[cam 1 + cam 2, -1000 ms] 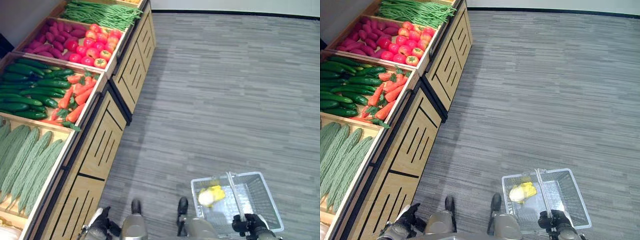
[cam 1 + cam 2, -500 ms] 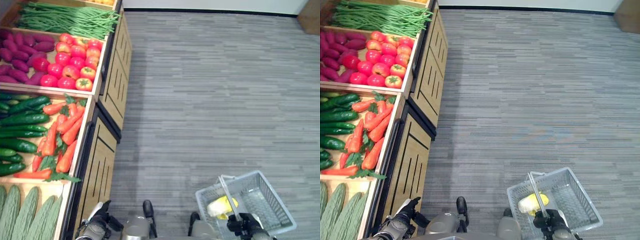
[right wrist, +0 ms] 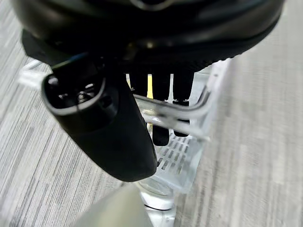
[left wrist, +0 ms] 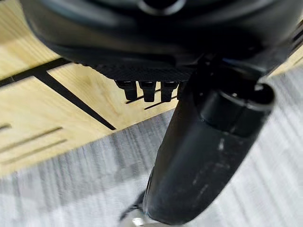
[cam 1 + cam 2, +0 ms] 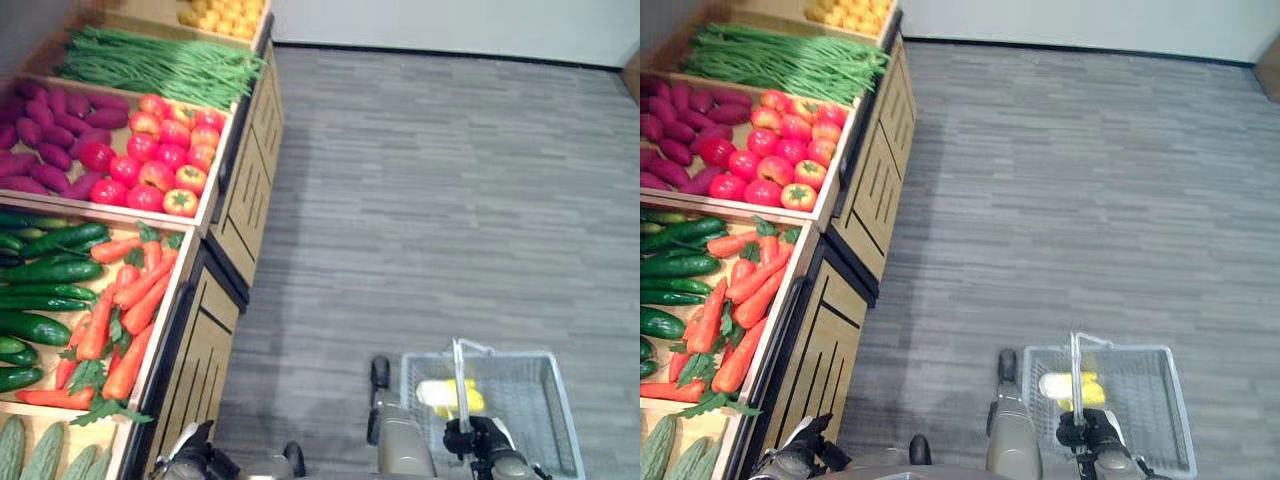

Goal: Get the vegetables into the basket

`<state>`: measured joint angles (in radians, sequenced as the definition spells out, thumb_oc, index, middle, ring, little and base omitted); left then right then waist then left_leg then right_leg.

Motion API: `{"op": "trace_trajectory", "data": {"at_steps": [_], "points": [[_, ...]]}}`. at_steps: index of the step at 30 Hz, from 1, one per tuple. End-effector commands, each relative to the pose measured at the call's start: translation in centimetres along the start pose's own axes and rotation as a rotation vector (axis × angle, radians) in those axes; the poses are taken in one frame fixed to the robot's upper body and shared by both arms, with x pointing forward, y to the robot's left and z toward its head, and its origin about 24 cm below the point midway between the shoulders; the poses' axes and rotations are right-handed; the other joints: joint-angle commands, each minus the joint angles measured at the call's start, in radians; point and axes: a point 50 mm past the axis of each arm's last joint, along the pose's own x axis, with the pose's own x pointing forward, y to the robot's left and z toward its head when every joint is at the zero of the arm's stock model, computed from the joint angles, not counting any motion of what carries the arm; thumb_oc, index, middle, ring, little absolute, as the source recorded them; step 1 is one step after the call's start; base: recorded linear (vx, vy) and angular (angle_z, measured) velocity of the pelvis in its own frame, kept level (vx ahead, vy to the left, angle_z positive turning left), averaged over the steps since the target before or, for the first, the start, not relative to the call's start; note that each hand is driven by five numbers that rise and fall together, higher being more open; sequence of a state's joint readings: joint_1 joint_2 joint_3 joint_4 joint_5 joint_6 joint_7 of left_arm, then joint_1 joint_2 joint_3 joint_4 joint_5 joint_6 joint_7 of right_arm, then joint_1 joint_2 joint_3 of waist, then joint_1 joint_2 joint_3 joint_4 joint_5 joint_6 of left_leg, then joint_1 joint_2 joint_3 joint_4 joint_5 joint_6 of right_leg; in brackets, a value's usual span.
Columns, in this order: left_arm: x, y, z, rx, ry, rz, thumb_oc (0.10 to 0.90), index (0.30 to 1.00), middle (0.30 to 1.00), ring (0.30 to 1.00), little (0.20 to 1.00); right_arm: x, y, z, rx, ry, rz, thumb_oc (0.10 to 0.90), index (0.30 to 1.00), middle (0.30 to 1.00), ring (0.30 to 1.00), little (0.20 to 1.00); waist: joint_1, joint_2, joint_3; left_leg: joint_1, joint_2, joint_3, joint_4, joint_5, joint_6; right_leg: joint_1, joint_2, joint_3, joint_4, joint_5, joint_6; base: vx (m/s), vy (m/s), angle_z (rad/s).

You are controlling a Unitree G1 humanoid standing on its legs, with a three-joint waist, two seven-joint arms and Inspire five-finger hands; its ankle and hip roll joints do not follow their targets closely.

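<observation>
My right hand (image 5: 478, 440) has its fingers curled round the handle of the white wire basket (image 5: 540, 410), which holds a yellow vegetable (image 5: 447, 396). My left hand (image 5: 792, 462) hangs near the wooden counter (image 5: 228, 215); its fingers are open.

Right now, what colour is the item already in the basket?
Yellow and pale white item in the grey basket; clearest in the left eye view.

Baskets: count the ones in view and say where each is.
1: a wire basket hangs over the floor from the right hand, whose fingers curl round its handle; a yellow vegetable lies inside.
</observation>
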<state>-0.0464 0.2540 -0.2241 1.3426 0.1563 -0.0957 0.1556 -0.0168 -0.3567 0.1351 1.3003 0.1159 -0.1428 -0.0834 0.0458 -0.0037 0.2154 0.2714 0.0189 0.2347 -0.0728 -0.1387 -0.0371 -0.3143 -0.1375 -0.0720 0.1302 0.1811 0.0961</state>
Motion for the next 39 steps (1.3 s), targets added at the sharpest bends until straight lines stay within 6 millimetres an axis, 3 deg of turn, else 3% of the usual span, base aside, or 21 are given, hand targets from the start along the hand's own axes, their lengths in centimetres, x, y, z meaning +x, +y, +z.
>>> {"op": "trace_trajectory", "data": {"at_steps": [1, 6, 8, 10, 12, 13, 15, 17, 19, 23, 29, 35, 37, 39], "points": [[0.2, 0.3, 1.4, 0.018, -0.043, 0.016, 0.900, 1.000, 1.000, 1.000, 1.000, 0.2, -2.0, 2.1, -0.023, -0.100, -0.034, 0.400, 0.300, 0.300, 0.300, 0.300, 0.011, -0.003, 0.013, -0.072, 0.054, -0.014, 0.076, 0.075, -0.057, 0.072, -0.018, 0.014, 0.007, -0.066, 0.066, 0.18, -0.260, 0.10], [0.3, -0.2, 2.5, 0.052, -0.084, -0.002, 0.900, 1.000, 1.000, 1.000, 1.000, 0.2, -3.3, 1.8, -0.020, -0.096, -0.065, 0.400, 0.300, 0.300, 0.300, 0.300, 0.017, 0.010, 0.018, -0.158, 0.108, -0.052, 0.231, 0.201, -0.115, 0.125, 0.011, -0.042, 0.017, -0.134, 0.012, 0.12, -0.246, 0.22], [0.3, -0.3, 3.1, 0.051, -0.099, -0.009, 0.900, 1.000, 1.000, 1.000, 1.000, 0.1, -3.8, 1.4, -0.010, -0.080, -0.080, 0.400, 0.300, 0.300, 0.300, 0.300, 0.014, -0.003, 0.033, -0.208, 0.126, -0.029, 0.336, 0.233, -0.125, 0.157, 0.005, -0.062, 0.016, -0.160, -0.011, 0.09, -0.220, 0.38], [0.3, -0.5, 3.5, 0.060, -0.109, -0.014, 0.900, 1.000, 1.000, 1.000, 1.000, -0.1, -4.0, 0.4, 0.008, -0.048, -0.090, 0.400, 0.300, 0.300, 0.300, 0.300, 0.010, -0.006, 0.041, -0.227, 0.149, 0.021, 0.359, 0.261, -0.124, 0.194, 0.006, -0.081, 0.015, -0.188, -0.024, 0.11, -0.156, 0.40], [0.3, -0.8, 3.7, 0.080, -0.114, -0.022, 0.900, 1.000, 1.000, 1.000, 1.000, -0.2, -4.0, -0.6, 0.021, -0.015, -0.096, 0.400, 0.300, 0.300, 0.300, 0.300, 0.007, -0.002, 0.044, -0.262, 0.165, 0.088, 0.306, 0.261, -0.118, 0.228, 0.000, -0.104, -0.001, -0.203, -0.024, 0.16, -0.047, 0.36], [0.3, -1.1, 3.5, 0.103, -0.112, -0.033, 0.900, 1.000, 1.000, 1.000, 1.000, -0.4, -3.9, -1.5, 0.027, 0.014, -0.098, 0.400, 0.300, 0.300, 0.300, 0.300, 0.010, 0.002, 0.035, -0.319, 0.159, 0.150, 0.199, 0.241, -0.108, 0.261, -0.008, -0.125, -0.034, -0.212, -0.010, 0.22, 0.024, 0.53], [0.2, -1.2, 3.3, 0.109, -0.105, -0.032, 0.900, 1.000, 1.000, 1.000, 1.000, -0.5, -3.7, -1.6, 0.023, 0.016, -0.092, 0.400, 0.300, 0.300, 0.300, 0.300, 0.013, 0.004, 0.030, -0.327, 0.154, 0.154, 0.154, 0.246, -0.104, 0.269, -0.009, -0.128, -0.042, -0.216, -0.005, 0.16, 0.044, 0.57], [0.2, -1.3, 3.0, 0.115, -0.098, -0.030, 0.900, 1.000, 1.000, 1.000, 1.000, -0.6, -3.5, -2.1, 0.013, 0.029, -0.088, 0.400, 0.300, 0.300, 0.300, 0.300, 0.023, 0.024, 0.022, -0.372, 0.177, 0.195, 0.051, 0.333, -0.113, 0.301, -0.001, -0.145, -0.059, -0.230, 0.000, 0.25, 0.100, 0.32], [0.2, -1.1, 2.4, 0.119, -0.083, -0.028, 0.900, 1.000, 1.000, 1.000, 1.000, -0.6, -3.2, -2.0, 0.003, 0.024, -0.080, 0.400, 0.300, 0.300, 0.300, 0.300, 0.034, 0.030, 0.025, -0.381, 0.199, 0.198, 0.003, 0.369, -0.118, 0.343, 0.002, -0.148, -0.050, -0.262, 0.003, 0.31, 0.130, 0.05], [0.1, -0.8, 1.3, 0.117, -0.047, -0.019, 0.900, 1.000, 1.000, 1.000, 1.000, -0.5, -2.6, -1.9, -0.001, 0.021, -0.065, 0.400, 0.300, 0.300, 0.300, 0.300, 0.036, 0.029, 0.006, -0.355, 0.191, 0.229, -0.008, 0.353, -0.101, 0.371, -0.001, -0.129, -0.037, -0.286, 0.014, 0.23, 0.138, -0.28], [0.2, 0.0, 1.3, 0.080, -0.048, 0.010, 0.900, 1.000, 1.000, 1.000, 1.000, -0.5, -1.8, -1.7, -0.018, 0.013, -0.044, 0.400, 0.300, 0.300, 0.300, 0.300, 0.059, -0.013, -0.011, -0.337, 0.124, 0.239, 0.021, 0.292, -0.055, 0.399, -0.061, -0.109, -0.021, -0.280, 0.048, 0.21, 0.182, -0.10], [0.3, 1.1, 1.6, 0.070, -0.056, 0.035, 0.900, 1.000, 1.000, 1.000, 1.000, 0.0, -0.9, 0.5, -0.041, -0.053, -0.020, 0.400, 0.300, 0.300, 0.300, 0.300, 0.093, -0.056, -0.011, -0.330, 0.052, 0.228, 0.043, 0.213, -0.001, 0.369, -0.111, -0.090, 0.044, -0.181, 0.092, 0.11, 0.178, 0.11], [0.3, 1.3, 1.3, 0.059, -0.050, 0.042, 0.900, 1.000, 1.000, 1.000, 1.000, 0.1, -0.8, 1.1, -0.050, -0.070, -0.014, 0.400, 0.300, 0.300, 0.300, 0.300, 0.106, -0.054, -0.004, -0.294, 0.029, 0.233, 0.007, 0.201, 0.021, 0.309, -0.125, -0.080, 0.154, -0.099, 0.111, 0.05, 0.187, 0.04], [0.3, 1.4, 1.4, 0.043, -0.053, 0.044, 0.900, 1.000, 1.000, 1.000, 1.000, 0.2, -0.7, 1.4, -0.052, -0.077, -0.012, 0.400, 0.300, 0.300, 0.300, 0.300, 0.107, -0.037, 0.006, -0.267, 0.025, 0.219, -0.007, 0.188, 0.030, 0.261, -0.110, -0.060, 0.239, -0.086, 0.106, 0.03, 0.112, -0.08]]}}
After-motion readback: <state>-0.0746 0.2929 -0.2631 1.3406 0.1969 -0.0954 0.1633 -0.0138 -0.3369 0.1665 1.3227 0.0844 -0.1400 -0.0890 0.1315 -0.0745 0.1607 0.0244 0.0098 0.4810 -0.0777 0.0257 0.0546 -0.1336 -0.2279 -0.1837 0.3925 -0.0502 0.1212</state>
